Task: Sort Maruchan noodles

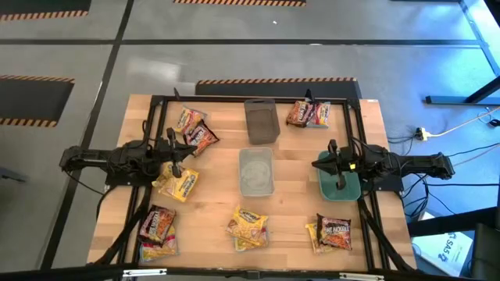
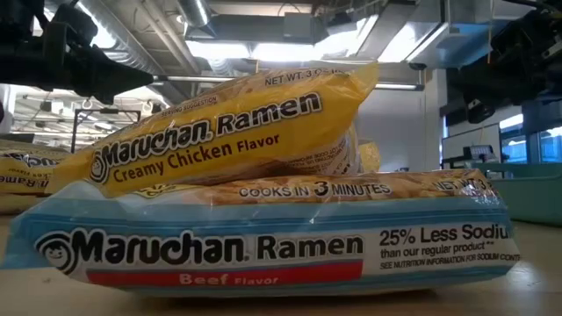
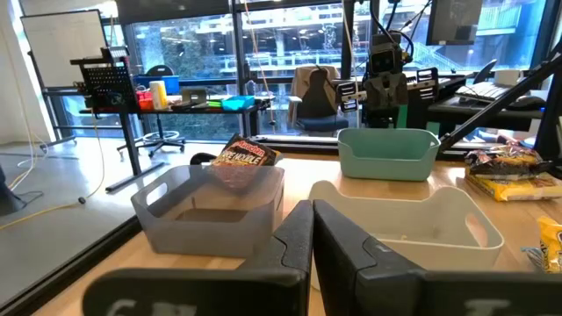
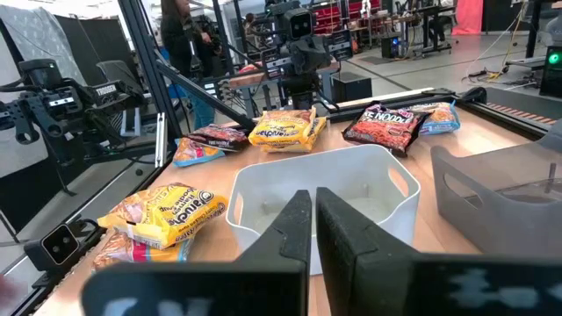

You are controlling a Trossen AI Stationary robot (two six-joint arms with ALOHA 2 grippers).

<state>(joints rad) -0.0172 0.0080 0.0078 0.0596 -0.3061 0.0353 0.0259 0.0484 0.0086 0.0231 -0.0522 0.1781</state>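
Nearest the low camera lies a stack of two packets: the lower one is blue and white, printed "Maruchan Ramen", "Beef Flavor" and "25% Less Sodium"; the upper one is yellow, printed "Creamy Chicken Flavor", and rests tilted on it. From above this stack sits at the table's near edge, about midway between the arms.

To its left at the near edge lies a dark red-brown packet on yellow ones; to its right, a dark packet over a yellow one.

Farther back, the left end effector has its fingers pressed together and holds nothing. A yellow packet lies just on its near side, touching nothing of it as far as the view tells. Just beyond it lie an orange-yellow packet and a dark one, side by side.

The right end effector also has its fingers together and empty. It hangs over the teal bin, near that bin's far left part. The packets at the near right lie well short of it.

Between the arms stand the clear bin and, behind it, the grey bin; neither shows a packet inside.

Farthest off, at the far right of the table, lie a dark packet and a blue-edged one, touching, well apart from both end effectors.
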